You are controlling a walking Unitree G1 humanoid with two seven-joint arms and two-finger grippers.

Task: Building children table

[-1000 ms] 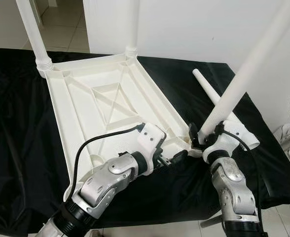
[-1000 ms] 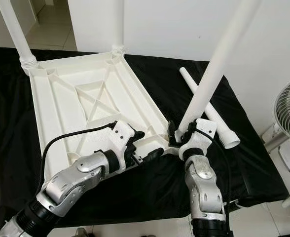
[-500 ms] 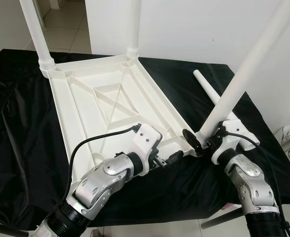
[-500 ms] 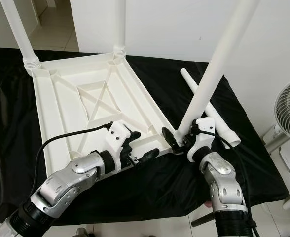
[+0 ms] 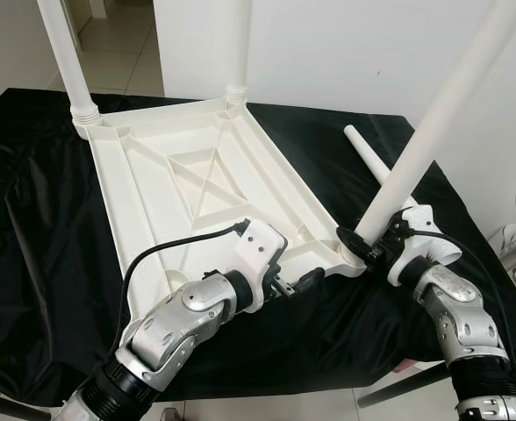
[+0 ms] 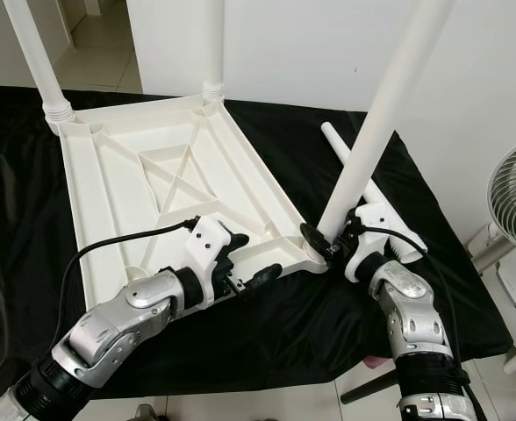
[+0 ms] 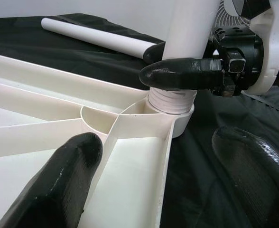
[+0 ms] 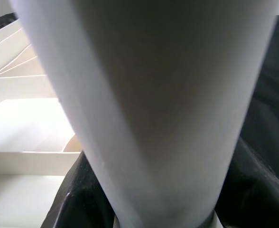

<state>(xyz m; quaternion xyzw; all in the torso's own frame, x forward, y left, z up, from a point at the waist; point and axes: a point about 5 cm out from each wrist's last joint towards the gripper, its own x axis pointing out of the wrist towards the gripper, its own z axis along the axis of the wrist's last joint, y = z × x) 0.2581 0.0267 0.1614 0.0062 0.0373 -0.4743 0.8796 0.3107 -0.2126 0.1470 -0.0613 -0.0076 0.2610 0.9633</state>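
The third leg (image 5: 433, 132) looks like light, stiff, slick plastic, so it's best gripped low by its socket, where the right gripper (image 5: 369, 246) is clamped. The left gripper (image 5: 300, 282) is held apart beside that corner.

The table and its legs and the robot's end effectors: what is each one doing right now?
Table top: upside down on the black cloth.
Two far legs: upright in their corners.
Third leg: tilted, foot in the near right corner socket.
Loose leg: lying on the cloth.
Right end effector: shut on the third leg.
Left end effector: open, straddling the table's rim.
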